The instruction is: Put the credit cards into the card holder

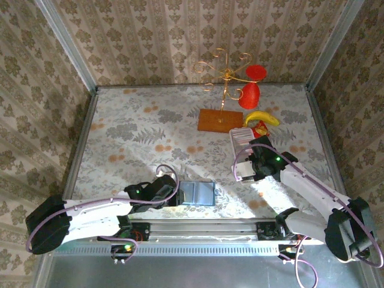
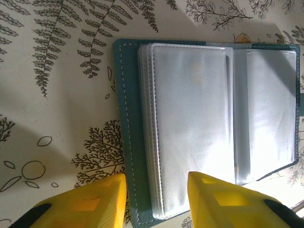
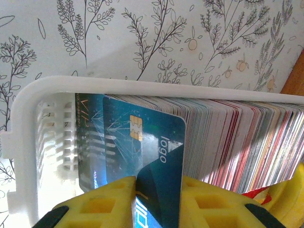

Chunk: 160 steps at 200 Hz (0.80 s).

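Right claw [image 3: 159,202]: yellow fingers [image 3: 102,204] part open around the lower edge of a teal-blue card [image 3: 142,142] bearing a chip and the word "logo". The card stood on edge at the front of a dense row of credit cards [image 3: 237,137], which were packed upright in a white slotted tray [image 3: 28,118]. The tray's end wall lay just beyond the card's face, and the neighbouring cards pressed against its back.

Left claw [image 2: 156,202]: fingers [image 2: 90,202] apart, with the near edge of the card holder [image 2: 128,118] lying between them; contact could not be judged. The holder lay open and flat on the patterned surface [image 2: 57,118], its clear sleeves [image 2: 190,118] facing up and glaring in the light.

In the overhead view the card holder [image 1: 198,193] sat near the front edge of the surface, well apart from the tray [image 1: 242,138]. Behind the tray stood an orange-brown board [image 1: 219,120], a gold wire stand [image 1: 226,75], a banana [image 1: 262,117] and a red packet [image 1: 260,128].
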Each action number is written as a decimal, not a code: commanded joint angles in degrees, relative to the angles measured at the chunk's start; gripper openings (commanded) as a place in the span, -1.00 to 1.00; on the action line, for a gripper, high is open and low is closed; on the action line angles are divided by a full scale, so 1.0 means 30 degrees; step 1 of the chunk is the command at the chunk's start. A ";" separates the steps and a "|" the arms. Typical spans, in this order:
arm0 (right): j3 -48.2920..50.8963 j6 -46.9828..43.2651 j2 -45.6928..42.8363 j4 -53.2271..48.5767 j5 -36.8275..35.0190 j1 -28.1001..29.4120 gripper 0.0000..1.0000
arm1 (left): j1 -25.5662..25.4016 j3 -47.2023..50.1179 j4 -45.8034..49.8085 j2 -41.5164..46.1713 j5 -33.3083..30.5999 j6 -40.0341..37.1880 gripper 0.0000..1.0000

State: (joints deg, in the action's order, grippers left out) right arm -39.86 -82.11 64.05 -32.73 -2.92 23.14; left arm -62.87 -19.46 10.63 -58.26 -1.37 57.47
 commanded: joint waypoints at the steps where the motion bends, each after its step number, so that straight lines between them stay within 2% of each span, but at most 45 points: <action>1: 0.0261 0.0247 -0.0578 0.0932 0.0116 -0.0043 -0.50 | -0.0247 -0.0338 -0.0092 -0.0033 -0.0218 0.0391 -0.23; 160: 0.0832 0.0742 -0.2013 0.0831 0.0211 -0.0061 -0.53 | -0.0576 -0.0747 -0.0490 -0.0935 -0.0184 0.0403 -0.36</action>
State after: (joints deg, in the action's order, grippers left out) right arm -37.76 -80.79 59.18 -31.48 -2.63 23.14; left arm -64.10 -19.97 9.78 -60.40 -1.45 58.08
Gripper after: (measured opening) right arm 0.235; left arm 0.324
